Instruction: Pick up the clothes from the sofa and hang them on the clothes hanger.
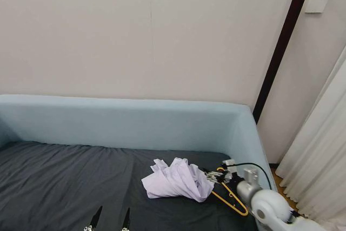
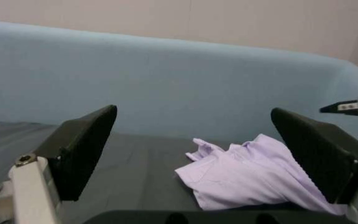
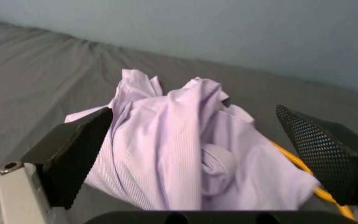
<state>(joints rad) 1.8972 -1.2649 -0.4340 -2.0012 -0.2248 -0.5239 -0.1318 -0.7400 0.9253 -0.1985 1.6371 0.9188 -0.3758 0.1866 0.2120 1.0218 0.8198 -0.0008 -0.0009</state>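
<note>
The crumpled lavender shirt (image 1: 175, 179) lies on the dark sofa seat (image 1: 65, 182), near the pale blue armrest (image 1: 243, 133). From the head, a yellow hanger (image 1: 232, 201) pokes out at the shirt's right edge. The right wrist view shows the hanger's bar (image 3: 297, 163) emerging from under the cloth. The right gripper (image 1: 215, 176) is at that edge, jaws spread wide with the shirt between them, ungrasped. The left gripper (image 1: 112, 215) hangs well apart, also spread.
</note>
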